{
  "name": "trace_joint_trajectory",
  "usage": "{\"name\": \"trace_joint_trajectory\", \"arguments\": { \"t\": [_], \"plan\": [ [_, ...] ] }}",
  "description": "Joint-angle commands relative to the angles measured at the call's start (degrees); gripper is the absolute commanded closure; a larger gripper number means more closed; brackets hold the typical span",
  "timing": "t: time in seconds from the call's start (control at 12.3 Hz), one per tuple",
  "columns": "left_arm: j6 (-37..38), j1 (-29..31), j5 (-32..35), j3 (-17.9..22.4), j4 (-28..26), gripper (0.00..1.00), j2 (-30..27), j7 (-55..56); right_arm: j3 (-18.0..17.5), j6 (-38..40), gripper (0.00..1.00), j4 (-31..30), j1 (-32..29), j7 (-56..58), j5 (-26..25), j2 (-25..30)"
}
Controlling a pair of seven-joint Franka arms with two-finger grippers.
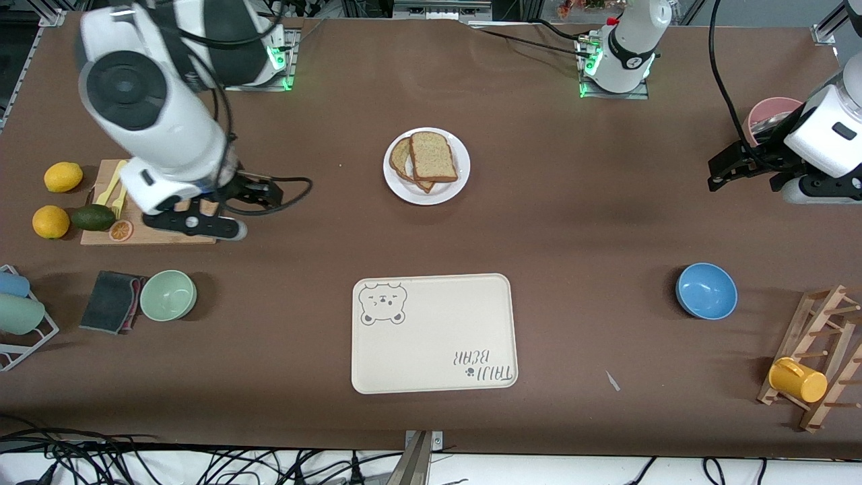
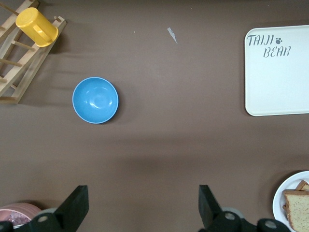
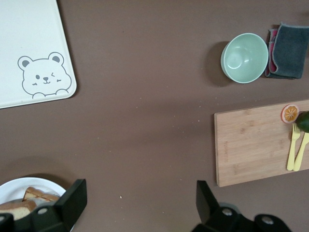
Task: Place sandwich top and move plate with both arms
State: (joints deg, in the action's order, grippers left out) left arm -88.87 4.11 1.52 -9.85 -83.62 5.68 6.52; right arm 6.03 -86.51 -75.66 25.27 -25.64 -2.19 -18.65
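**Both grippers open and raised; sandwich slices stacked on the plate**

Brown tabletop (image 1: 572, 222) fills my front view, with both arm bases along its upper edge. I see the cream bear-print tray (image 1: 434, 333) lying nearer the front camera than the plate (image 1: 426, 190), which sits midway between the two arms' ends of the table. On the plate, the sandwich top (image 1: 433, 156) rests plain-faced, overlapping another slice (image 1: 400, 159) beneath it. The right gripper (image 1: 232, 219) hangs over bare table between the wooden cutting board (image 1: 165, 236) and the plate, jaws spread wide and empty. The left gripper (image 1: 731, 168) hangs over bare table toward the left arm's end, beside a pink bowl (image 1: 771, 111), jaws likewise apart and holding nothing. Smaller items: a blue bowl (image 1: 706, 291), a green bowl (image 1: 168, 295), a yellow mug (image 1: 798, 380) on a wooden rack (image 1: 818, 320).
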Motion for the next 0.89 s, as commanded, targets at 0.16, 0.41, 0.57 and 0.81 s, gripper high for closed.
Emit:
{"name": "trace_joint_trajectory", "arguments": {
  "t": [0.16, 0.41, 0.57, 0.81],
  "plan": [
    [1.16, 0.46, -1.34, 0.27, 0.13, 0.0, 0.21, 1.3, -10.31, 0.38, 0.0, -4.58, -20.31, 6.73, 8.87, 6.42],
    [1.25, 0.55, -1.43, 0.36, 0.04, 0.0, 0.29, 1.48, -10.77, 1.25, 0.0, -6.6, -24.2, 10.95, 7.38, 10.02],
    [1.25, 0.2, -1.34, 0.27, 0.04, 0.0, 1.78, 1.48, -10.77, 0.56, 0.0, -11.24, -26.31, 12.19, 6.67, 13.97],
    [1.16, -0.41, -1.34, 0.09, 0.47, 0.0, 3.44, 1.56, -10.95, -0.33, 0.0, -13.81, -28.51, 14.63, 5.97, 15.57]
  ]
}}
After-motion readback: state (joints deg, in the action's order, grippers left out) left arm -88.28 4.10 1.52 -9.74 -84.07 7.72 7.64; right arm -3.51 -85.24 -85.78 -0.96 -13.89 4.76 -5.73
